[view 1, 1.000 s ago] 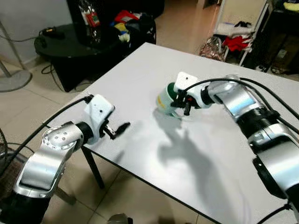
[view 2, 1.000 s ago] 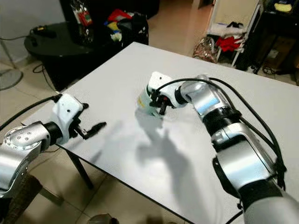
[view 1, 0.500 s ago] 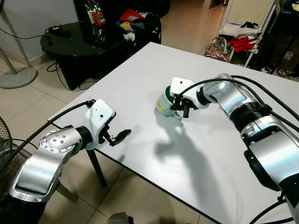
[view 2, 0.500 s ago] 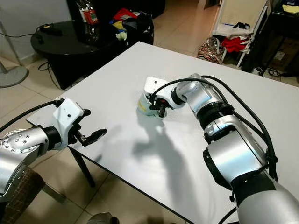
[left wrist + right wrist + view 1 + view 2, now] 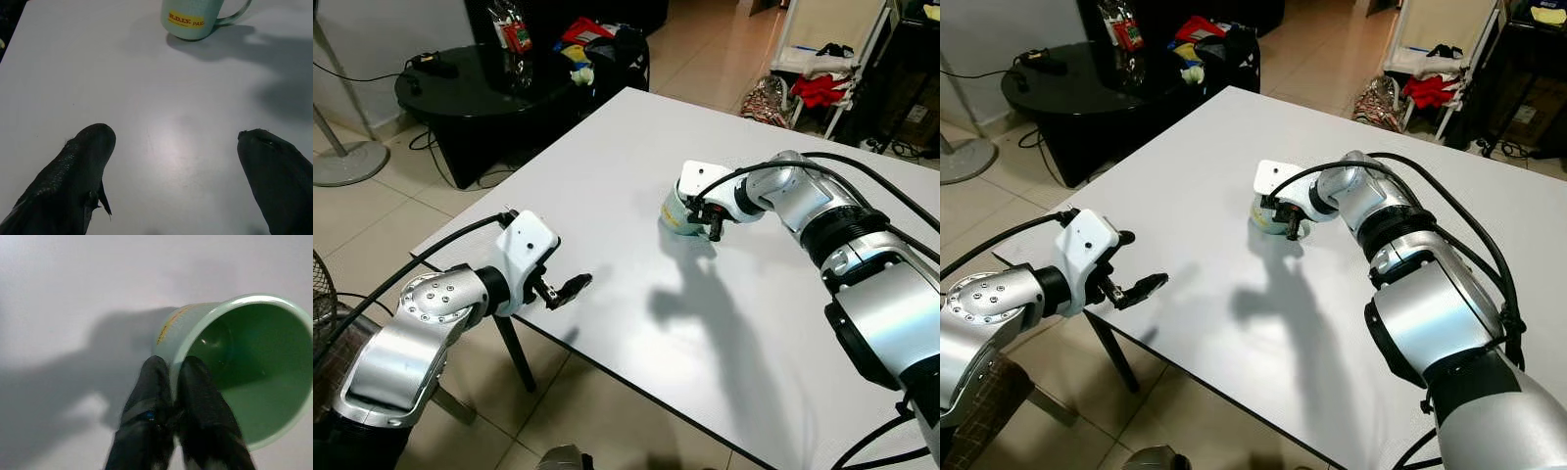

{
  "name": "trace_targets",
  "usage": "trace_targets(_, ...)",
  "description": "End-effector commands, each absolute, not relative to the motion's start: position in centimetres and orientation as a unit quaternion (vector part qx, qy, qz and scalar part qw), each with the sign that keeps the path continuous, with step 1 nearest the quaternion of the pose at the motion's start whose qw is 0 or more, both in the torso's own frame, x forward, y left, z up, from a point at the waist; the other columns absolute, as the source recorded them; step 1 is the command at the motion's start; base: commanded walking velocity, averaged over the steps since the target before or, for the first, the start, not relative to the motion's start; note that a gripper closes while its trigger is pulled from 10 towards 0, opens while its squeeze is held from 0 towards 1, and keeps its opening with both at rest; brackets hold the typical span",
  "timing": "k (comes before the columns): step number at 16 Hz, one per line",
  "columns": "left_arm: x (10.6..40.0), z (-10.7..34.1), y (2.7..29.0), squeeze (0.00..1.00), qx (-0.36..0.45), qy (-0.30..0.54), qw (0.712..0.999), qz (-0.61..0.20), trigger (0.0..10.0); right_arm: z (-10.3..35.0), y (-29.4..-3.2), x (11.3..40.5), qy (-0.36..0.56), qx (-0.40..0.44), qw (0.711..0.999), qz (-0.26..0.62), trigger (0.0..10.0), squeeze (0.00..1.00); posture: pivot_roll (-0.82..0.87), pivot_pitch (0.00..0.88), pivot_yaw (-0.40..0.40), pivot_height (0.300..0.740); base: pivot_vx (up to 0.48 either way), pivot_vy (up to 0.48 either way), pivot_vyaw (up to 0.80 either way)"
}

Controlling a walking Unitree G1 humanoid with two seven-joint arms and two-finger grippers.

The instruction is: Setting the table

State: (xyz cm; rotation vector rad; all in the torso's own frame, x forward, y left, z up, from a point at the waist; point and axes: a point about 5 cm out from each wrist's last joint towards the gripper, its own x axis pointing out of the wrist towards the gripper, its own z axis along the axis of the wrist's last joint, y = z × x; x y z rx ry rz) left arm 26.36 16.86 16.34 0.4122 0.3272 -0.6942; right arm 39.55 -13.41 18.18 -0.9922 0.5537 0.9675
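A pale green mug (image 5: 675, 212) with a yellow label stands upright on the white table (image 5: 607, 157), near its middle. My right gripper (image 5: 712, 226) is shut on the mug's rim, one finger inside and one outside, as the right wrist view shows (image 5: 168, 366) against the green inside of the mug (image 5: 244, 377). My left gripper (image 5: 566, 289) is open just above the table's near left edge, nothing between its fingers (image 5: 93, 142). From the left wrist, the mug (image 5: 188, 19) is well ahead, handle to one side.
A black round side table (image 5: 460, 93) with bottles and clutter stands beyond the table's left corner. A rack with clothes (image 5: 822, 83) is at the back right. A fan base (image 5: 347, 162) sits on the tiled floor at left.
The mug has gone from tilted in my right gripper to upright on the table, a little further right. My left gripper has barely moved.
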Motion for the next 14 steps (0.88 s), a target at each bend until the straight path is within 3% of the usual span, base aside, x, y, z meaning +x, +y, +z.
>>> trace_targets(1,26.1,16.4,16.7,0.0,0.202,0.16,0.903,-0.345,10.0,19.0,-13.4,39.9,0.243,-0.464,0.735,0.431,10.0,1.0,0.13,0.0,0.018,0.74,0.0,0.0,0.0)
trace_targets(8,26.6,16.7,17.3,0.0,0.209,0.155,0.908,-0.328,10.0,22.3,-13.2,40.6,0.196,-0.504,0.728,0.421,10.0,1.0,0.12,0.0,0.027,0.74,0.0,0.0,0.0)
trace_targets(12,27.0,17.4,17.1,0.0,0.199,0.114,0.924,-0.305,10.0,25.0,-14.5,40.0,0.123,-0.413,0.779,0.456,10.0,1.0,0.1,0.0,0.039,0.74,0.0,0.0,0.0)
trace_targets(14,27.2,17.7,16.1,0.0,0.174,0.085,0.942,-0.276,10.0,25.1,-15.9,37.7,0.048,-0.27,0.859,0.434,10.0,1.0,0.08,0.0,0.061,0.74,0.0,0.0,0.0)
